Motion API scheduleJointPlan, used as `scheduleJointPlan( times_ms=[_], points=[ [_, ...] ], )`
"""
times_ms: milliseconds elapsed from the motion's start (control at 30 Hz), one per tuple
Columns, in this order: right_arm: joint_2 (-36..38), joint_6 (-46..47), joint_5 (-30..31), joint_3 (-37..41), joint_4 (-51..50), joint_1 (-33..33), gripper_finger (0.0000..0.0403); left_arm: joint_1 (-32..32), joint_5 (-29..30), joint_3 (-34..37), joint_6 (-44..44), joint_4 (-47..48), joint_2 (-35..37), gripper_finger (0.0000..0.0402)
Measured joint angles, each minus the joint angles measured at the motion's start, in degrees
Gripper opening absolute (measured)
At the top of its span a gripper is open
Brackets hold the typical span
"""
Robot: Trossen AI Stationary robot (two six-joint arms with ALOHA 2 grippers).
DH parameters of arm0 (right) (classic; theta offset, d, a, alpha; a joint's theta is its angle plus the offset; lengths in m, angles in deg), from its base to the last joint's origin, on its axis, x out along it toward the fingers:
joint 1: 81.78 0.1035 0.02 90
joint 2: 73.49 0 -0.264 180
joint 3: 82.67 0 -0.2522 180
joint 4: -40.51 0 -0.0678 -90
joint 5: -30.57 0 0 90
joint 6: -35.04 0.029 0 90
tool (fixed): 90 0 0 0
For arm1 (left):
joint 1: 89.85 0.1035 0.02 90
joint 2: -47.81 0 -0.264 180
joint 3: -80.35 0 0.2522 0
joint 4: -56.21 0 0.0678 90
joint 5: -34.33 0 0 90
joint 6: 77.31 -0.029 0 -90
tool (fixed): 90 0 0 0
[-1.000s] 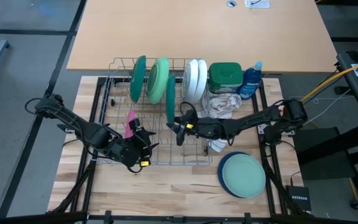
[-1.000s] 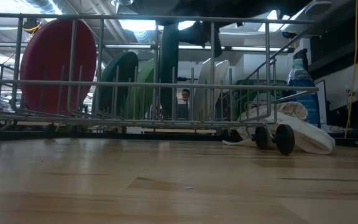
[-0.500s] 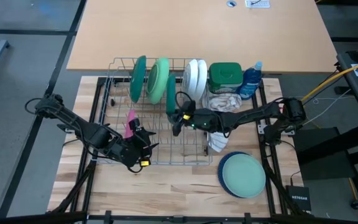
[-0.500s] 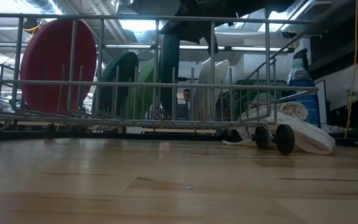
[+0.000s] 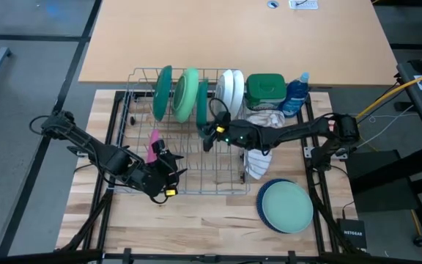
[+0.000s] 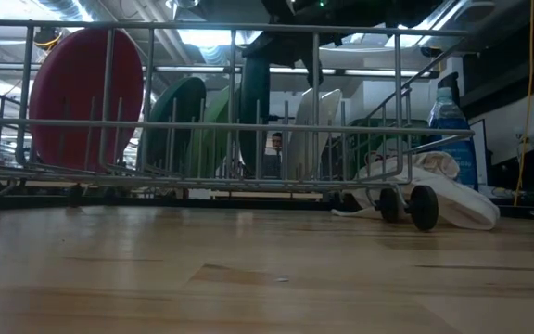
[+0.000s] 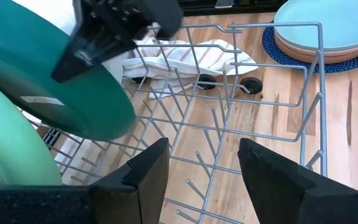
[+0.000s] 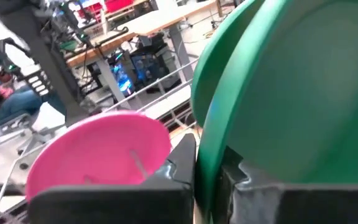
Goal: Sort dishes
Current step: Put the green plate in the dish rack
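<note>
Nearest the table's front edge, a stack of plates lies flat on the wood, right of the rack. The left gripper rests at the rack's front with its fingers spread, empty, beside the upright pink plate. Farther back, the right gripper is clenched on the rim of a dark green plate (standing on edge in the rack). Behind it stand teal, light green and white plates.
</note>
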Motion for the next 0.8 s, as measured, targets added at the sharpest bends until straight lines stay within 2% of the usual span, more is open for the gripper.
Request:
scheduleJointPlan(
  times_ms=[133, 367, 800],
  points=[
    [0.00, -0.02, -0.65, 0.00, 1.23, -2.38, 0.0014, 0.00, 0.00, 0.02, 0.00, 0.01, 0.00, 0.0184],
    [0.02, -0.32, -8.87, 0.00, 2.14, -6.11, 0.0015, 0.00, 0.00, 0.00, 0.00, 0.02, 0.00, 0.0184],
    [0.02, -3.19, -15.96, 0.00, 1.78, -8.10, 0.0015, -0.02, 0.00, 0.02, 0.23, 0.02, 0.00, 0.0184]
  ],
)
